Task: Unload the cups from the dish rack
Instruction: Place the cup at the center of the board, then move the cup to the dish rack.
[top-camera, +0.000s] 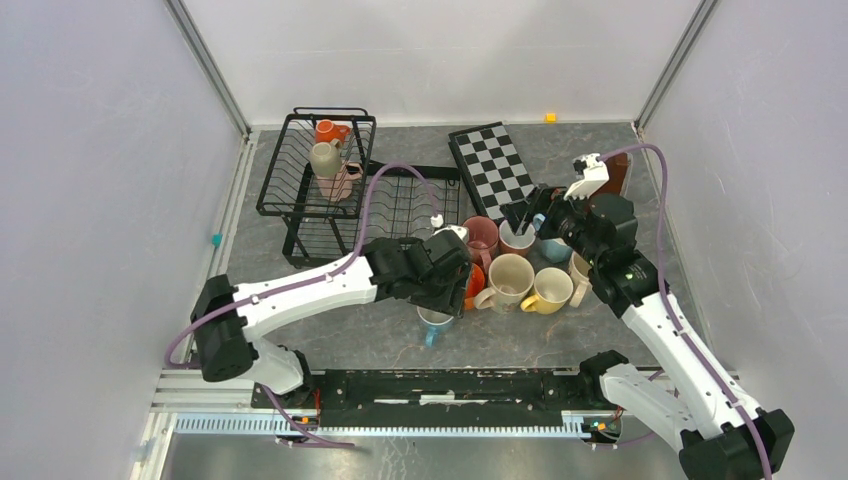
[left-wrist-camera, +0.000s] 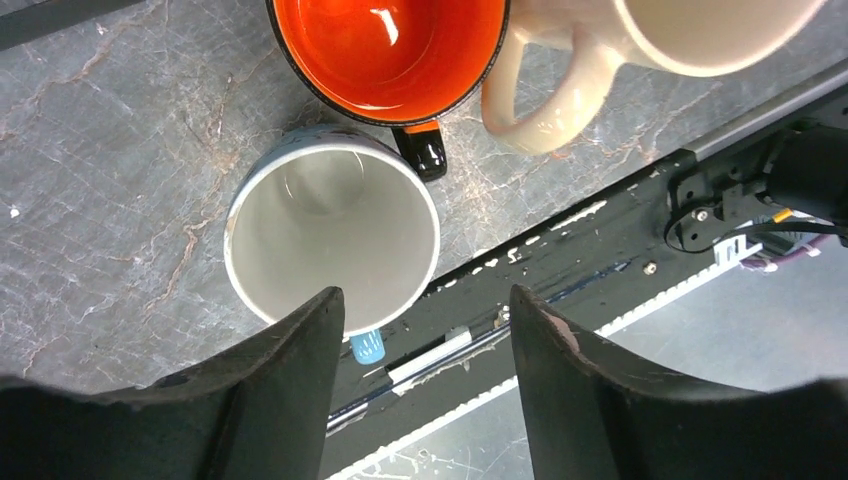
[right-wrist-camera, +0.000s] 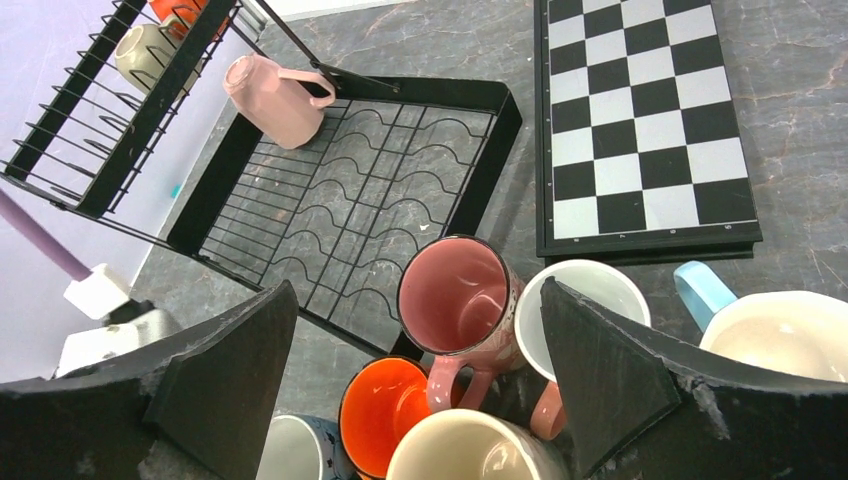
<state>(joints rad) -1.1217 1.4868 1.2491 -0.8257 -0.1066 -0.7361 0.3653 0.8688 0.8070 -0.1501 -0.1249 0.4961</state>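
Top external view, entries as I read them from the console.

1. Dish rack (top-camera: 283, 170), at 11 o'clock on the table (top-camera: 350, 340). The basket part holds two cups: orange cup (top-camera: 328, 130) and beige cup, in a line running toward 6 o'clock; the pink cup is in the tray part below.
2. Cups standing on the table at centre, eight by my count: pink mug (top-camera: 481, 234), white mug (top-camera: 517, 239), light blue mug (top-camera: 553, 249), cream mug (top-camera: 510, 279), yellow mug (top-camera: 548, 290), orange mug (top-camera: 473, 286), blue-handled mug (top-camera: 435, 322), and tan mug (top-camera: 579, 268), which is half hidden by the right arm.
3. Checkerboard (top-camera: 497, 164), at 12 o'clock of the group.
4. Left gripper (top-camera: 447, 295) is over the orange mug and blue-handled mug. Right gripper (top-camera: 527, 214) is over the white mug.

Only this view shows the yellow and tan mugs.

Left wrist view adds:
- The fingers (left-wrist-camera: 300, 380) are spread wide and hold nothing.
- The blue-handled mug (left-wrist-camera: 332, 235) stands upright with its white inside showing.
- The orange mug (left-wrist-camera: 390, 50) is just beside it at 12 o'clock.
- The cream mug (left-wrist-camera: 690, 30) is at 2 o'clock.

Right wrist view adds:
- The fingers (right-wrist-camera: 610, 380) are likewise spread wide and hold nothing.
- The pink mug (right-wrist-camera: 460, 295) and white mug (right-wrist-camera: 585, 300) stand side by side between the fingers.
- The pink cup (right-wrist-camera: 272, 98) lies tilted at the tray's edge.
- The rack's flat tray part (right-wrist-camera: 380, 190) is at 11 o'clock of the pink mug.
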